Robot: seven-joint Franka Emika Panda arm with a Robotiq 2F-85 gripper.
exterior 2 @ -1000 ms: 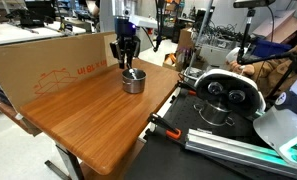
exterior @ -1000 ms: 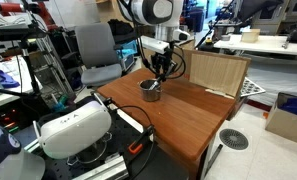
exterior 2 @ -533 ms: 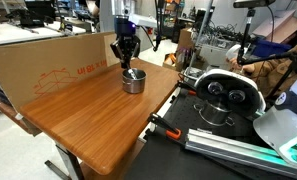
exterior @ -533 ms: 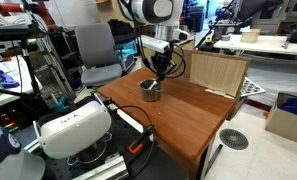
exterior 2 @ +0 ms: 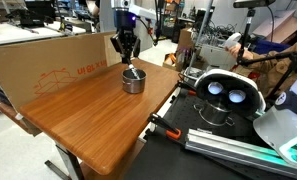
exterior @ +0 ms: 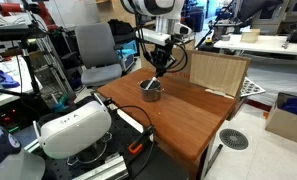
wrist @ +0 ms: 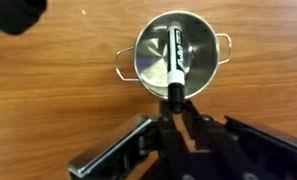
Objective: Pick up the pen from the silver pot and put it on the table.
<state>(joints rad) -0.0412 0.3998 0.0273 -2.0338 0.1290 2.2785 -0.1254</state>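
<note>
Reddish-brown wood fills the table (exterior 2: 83,115), and the silver pot (exterior 2: 134,82) stands on it toward its far end in both exterior views, with the top around it bare. Your gripper (wrist: 175,100) hangs directly over the pot, and its fingers are pressed together on one end of the pen (wrist: 174,58). In the wrist view the pen reads as a pale barrel with one dark end, and it stretches from the fingertips across the pot's near rim and over the shiny bowl. A thin wire handle sticks out to the left and right of the pot there. In an exterior view the gripper (exterior: 158,68) sits just above the pot (exterior: 151,91). You cannot tell whether the pen's free end touches the steel.
</note>
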